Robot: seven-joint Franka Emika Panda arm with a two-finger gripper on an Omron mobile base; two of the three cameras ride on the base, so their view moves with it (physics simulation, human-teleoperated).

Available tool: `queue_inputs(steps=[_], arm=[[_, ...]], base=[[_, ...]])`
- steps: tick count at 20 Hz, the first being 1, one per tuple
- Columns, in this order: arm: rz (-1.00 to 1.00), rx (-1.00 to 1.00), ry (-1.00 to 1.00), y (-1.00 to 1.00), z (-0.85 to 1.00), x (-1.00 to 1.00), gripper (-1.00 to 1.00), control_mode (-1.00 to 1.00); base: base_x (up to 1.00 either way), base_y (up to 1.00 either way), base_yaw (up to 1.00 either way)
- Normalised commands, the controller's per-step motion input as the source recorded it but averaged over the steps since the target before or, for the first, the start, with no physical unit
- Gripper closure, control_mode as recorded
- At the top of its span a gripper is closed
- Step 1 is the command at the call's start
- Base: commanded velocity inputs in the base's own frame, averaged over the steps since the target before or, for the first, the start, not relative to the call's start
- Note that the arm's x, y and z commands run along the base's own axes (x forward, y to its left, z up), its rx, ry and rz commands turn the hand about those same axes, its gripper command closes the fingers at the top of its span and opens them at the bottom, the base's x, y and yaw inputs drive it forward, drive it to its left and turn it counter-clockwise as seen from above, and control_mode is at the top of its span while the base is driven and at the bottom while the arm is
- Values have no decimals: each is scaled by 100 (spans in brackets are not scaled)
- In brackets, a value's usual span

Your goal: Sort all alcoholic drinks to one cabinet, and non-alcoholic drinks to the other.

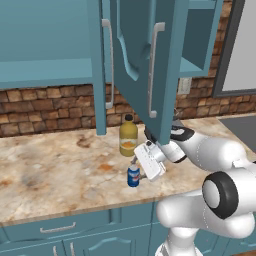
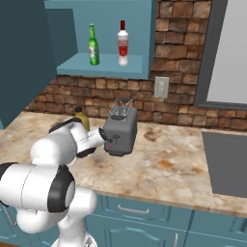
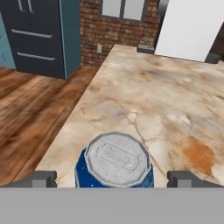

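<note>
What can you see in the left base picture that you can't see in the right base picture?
The left base view alone shows the blue soda can with the open gripper at it, and the whole juice bottle. The right base view alone shows the green bottle and a red-labelled bottle on the cabinet shelf, plus a toaster. Both share the marble counter and brick wall.

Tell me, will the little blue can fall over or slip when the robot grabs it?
The blue can stands upright, short and squat, so it probably won't tip easily. Its smooth round side might slip or spin in the open hand. Knocked on its side, it would likely roll across the counter.
</note>
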Motion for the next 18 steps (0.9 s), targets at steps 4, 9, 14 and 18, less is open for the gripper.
queue_inputs(steps=[4, 9, 14, 18], arm=[[0, 0, 0, 11, -5, 0, -100, -100], [0, 0, 0, 8, -5, 0, 100, -100], [0, 0, 1, 1, 0, 0, 100, -100], [-5, -2, 0, 0, 27, -16, 100, -100]], base=[[0, 0, 0], [0, 0, 0], [0, 0, 0], [0, 0, 0]])
